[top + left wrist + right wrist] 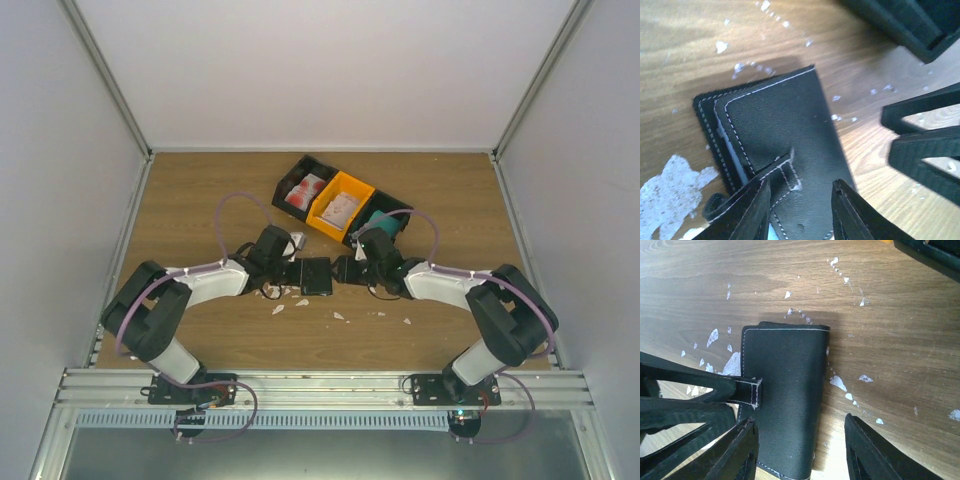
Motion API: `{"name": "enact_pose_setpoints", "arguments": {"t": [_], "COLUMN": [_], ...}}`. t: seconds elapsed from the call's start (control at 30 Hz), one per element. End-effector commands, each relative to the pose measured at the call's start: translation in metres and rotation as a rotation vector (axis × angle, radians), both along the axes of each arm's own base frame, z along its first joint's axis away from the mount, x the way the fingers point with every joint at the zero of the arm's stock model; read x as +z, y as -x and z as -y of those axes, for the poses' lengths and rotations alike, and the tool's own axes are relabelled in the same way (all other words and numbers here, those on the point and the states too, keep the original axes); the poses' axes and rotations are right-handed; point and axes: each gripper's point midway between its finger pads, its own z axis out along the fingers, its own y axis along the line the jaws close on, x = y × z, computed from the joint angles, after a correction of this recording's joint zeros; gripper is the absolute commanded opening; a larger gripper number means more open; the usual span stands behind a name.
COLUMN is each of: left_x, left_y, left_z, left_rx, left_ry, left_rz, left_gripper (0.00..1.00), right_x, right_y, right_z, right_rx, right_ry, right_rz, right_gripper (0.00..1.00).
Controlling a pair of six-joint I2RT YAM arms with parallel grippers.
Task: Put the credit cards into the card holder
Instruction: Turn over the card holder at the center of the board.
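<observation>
Card holder (316, 275) lies folded flat on the wooden surface (200, 210) in the overhead view, between the left claw (296, 272) and the right claw (345, 270), which reach it from opposite sides. Behind it, the credit cards (303, 193) sit in a slanted row of bins: red-and-white ones in a black bin (291, 176), pale ones in an orange bin (353, 184), teal ones in a second black bin (402, 211). White scraps (278, 309) dot the wood nearby. From the left wrist, the left claw (800, 210) stands part way open over the holder's near end. The stitched tab (785, 172) lies in the gap beside one finger, not clamped. The right claw's fingers (902, 152) show at the right, just off the holder. From the right wrist, the right claw (802, 455) is part way open astride the holder's near end, one finger at its edge, the other clear of it over bare wood, gripping nothing. The left claw's fingers (690, 374) come in from the left at the tab.
</observation>
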Motion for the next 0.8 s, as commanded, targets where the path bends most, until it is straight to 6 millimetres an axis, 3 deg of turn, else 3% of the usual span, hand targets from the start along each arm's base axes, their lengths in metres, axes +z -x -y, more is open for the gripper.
{"name": "enact_pose_setpoints", "arguments": {"t": [0.0, 0.2, 0.53, 0.77], "left_x": [-0.013, -0.032, -0.054, -0.056], "left_y": [-0.002, 0.002, 0.007, 0.007], "left_z": [-0.006, -0.016, -0.031, -0.033], "left_rx": [0.011, 0.02, 0.035, 0.035], "left_ry": [-0.07, -0.143, -0.225, -0.223], "left_rz": [-0.011, -0.043, -0.072, -0.064], "left_gripper": [0.35, 0.24, 0.19, 0.18], "right_x": [-0.006, -0.017, -0.029, -0.025], "right_y": [0.0, 0.005, 0.009, 0.012], "right_z": [0.003, -0.006, -0.021, -0.04], "right_rx": [-0.017, 0.015, 0.07, 0.152], "right_ry": [-0.008, -0.064, -0.151, -0.275], "right_rz": [-0.01, -0.056, -0.108, -0.106], "right_gripper": [0.49, 0.53, 0.57, 0.48]}}
